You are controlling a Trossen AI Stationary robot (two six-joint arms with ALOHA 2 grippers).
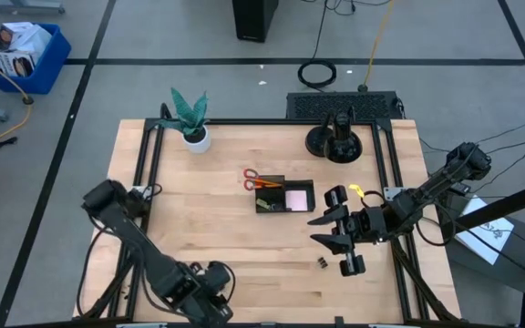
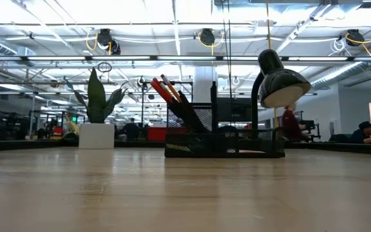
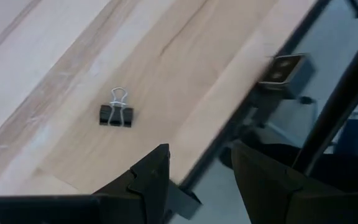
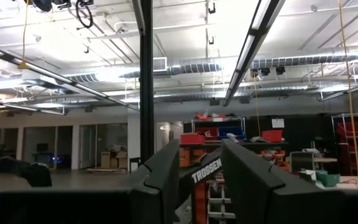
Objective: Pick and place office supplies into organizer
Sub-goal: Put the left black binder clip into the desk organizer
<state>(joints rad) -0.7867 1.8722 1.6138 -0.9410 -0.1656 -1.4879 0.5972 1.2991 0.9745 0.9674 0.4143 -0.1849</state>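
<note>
The black organizer point(image 1: 285, 196) stands mid-table. Red-handled scissors point(image 1: 255, 179), orange pencils and dark pens point(image 2: 176, 103) lean out of its left compartment, and a pink sticky-note pad point(image 1: 296, 196) lies in it. A small black binder clip point(image 1: 322, 262) lies on the wood near the front edge; it also shows in the left wrist view point(image 3: 115, 114). A yellow-green piece point(image 1: 357, 191) lies in the organizer's left part. My left gripper point(image 3: 197, 171) hovers open at the front edge, left of the clip and short of it. My right gripper point(image 4: 197, 168) is raised right of the organizer, tipped upward, open and empty.
A potted plant point(image 1: 192, 123) stands at the far left corner and a black desk lamp point(image 1: 335, 141) at the far right. A black metal frame point(image 1: 144, 164) runs along the table's sides. Bare wood lies between the organizer and the front edge.
</note>
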